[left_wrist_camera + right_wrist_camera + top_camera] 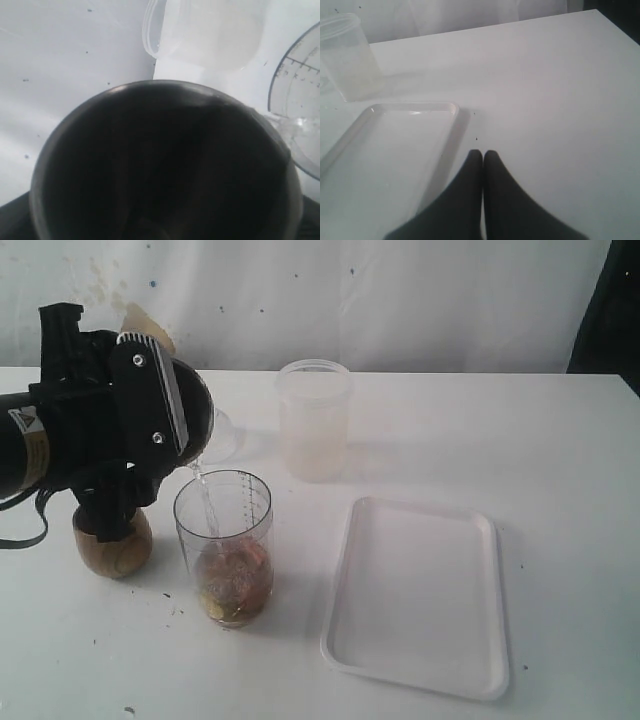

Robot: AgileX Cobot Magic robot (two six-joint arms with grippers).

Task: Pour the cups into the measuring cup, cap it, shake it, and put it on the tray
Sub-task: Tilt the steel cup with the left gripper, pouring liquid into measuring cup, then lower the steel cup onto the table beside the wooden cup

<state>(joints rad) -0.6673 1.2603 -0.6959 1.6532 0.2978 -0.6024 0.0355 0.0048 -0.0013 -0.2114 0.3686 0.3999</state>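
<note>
Steel tumbler (165, 165) (mostly behind L pincer (172, 405))

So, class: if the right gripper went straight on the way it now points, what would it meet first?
Probably the bare table, just beside the corner of the tray. The closed right gripper seems to point clear of the tray, though depth is unclear.

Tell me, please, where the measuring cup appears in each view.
Exterior: measuring cup left of centre, between wooden cup and tray.
Left wrist: just past the tumbler rim, cut by the frame.
Right wrist: not in it.
Shared landmark: the frosted tub, in all three.
</note>
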